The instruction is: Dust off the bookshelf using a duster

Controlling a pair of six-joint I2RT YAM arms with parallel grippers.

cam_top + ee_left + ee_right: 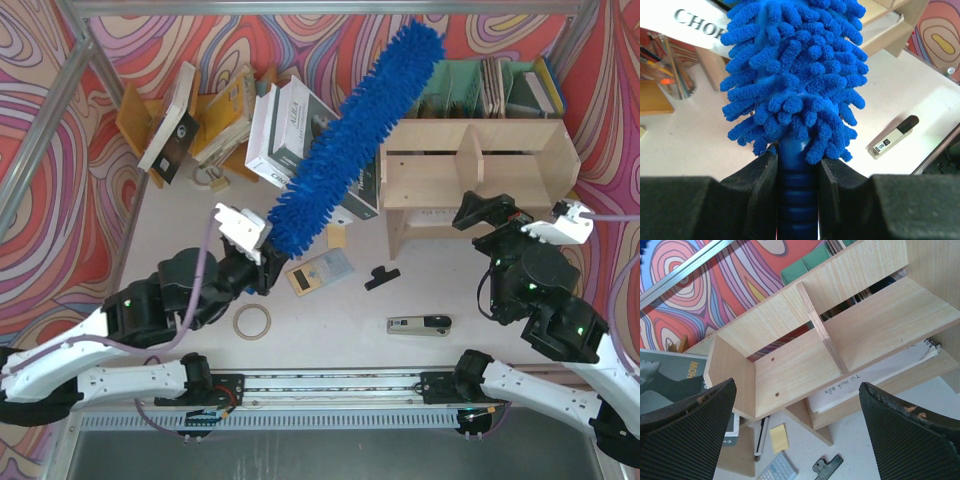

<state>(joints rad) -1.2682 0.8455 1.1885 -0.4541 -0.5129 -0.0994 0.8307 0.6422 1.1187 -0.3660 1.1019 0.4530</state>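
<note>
1. The left hand is clenched on the slim blue handle of the duster. In the left wrist view both fingers press against the ribbed handle, just below the first fluffy strands.
2. From this hand the duster rises slanted toward the back right. Its shaggy blue head passes over a white book that leans among other books, and its tip comes near the patterned back wall.
3. In the top view the right edge of the head overlaps the left top corner of the bookshelf. I cannot tell if it touches the wood there.
4. The right hand is released. In the right wrist view its two black fingers stand wide apart with nothing between them.
5. This hand is just in front of the bookshelf, at the right half, and it faces the open front.
6. The bookshelf stands at the back right of the table. One upright divider splits its upper level, and a flat white book lies in the lower level.
7. Behind the bookshelf is a green organizer with books in it.
8. On the table between the two arms lie a tape roll, a calculator, a black clip and a small grey and black device. All are apart from each other.
9. A yellow note lies near the left leg of the bookshelf.
</note>
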